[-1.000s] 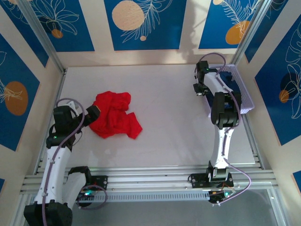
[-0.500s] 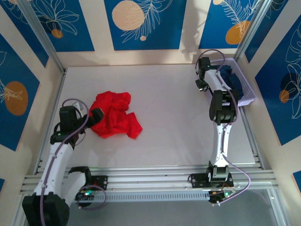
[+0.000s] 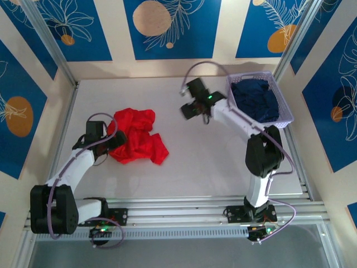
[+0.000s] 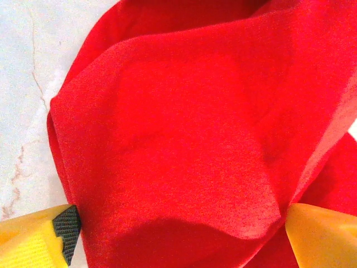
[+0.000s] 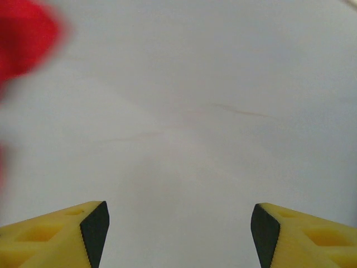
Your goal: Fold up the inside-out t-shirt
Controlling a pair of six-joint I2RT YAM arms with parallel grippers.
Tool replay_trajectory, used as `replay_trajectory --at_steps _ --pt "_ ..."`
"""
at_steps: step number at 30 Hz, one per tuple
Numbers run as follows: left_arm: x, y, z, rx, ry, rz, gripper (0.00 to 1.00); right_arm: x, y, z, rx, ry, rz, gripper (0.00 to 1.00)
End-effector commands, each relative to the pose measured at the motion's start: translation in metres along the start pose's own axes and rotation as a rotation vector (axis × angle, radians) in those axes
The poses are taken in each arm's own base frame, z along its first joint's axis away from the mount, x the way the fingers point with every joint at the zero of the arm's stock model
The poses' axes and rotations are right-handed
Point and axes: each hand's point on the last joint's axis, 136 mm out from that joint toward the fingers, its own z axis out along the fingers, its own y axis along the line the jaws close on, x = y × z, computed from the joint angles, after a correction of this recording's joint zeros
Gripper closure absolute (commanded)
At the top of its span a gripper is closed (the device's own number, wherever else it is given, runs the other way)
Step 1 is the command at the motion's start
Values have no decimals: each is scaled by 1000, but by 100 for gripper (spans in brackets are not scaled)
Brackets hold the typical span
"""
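The table [image 3: 217, 156] is just a plain pale top, with a few faint hairline marks when you see it up close. In the upper right of the overhead shot there's a lavender mesh basket [image 3: 251, 76] with a dark navy garment [image 3: 255, 99] heaped inside. The walls have blue panels [image 3: 184, 39] with orange circles and white leaf sketches. Silver rails [image 3: 184, 211] run along the bottom.

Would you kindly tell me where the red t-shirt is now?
In the top view, the red t-shirt lies crumpled left of centre on the table, at the open left gripper, far from the basket.
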Motion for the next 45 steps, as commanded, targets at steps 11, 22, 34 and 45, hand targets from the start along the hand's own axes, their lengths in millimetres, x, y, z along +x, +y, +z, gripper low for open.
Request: replay_trajectory --at_steps 11,22,34,45 --pt "1 -7 -11 1 -56 71 5 63 -14 50 -94 157 232 31" --pt "2 -9 -23 7 -77 84 5 112 -205 86 177 290 565 36" --pt "3 -10 -20 12 -67 88 5 108 -234 88 220 276 602 35" --pt "5 -10 -19 15 -58 92 5 97 -289 103 311 231 694 38"
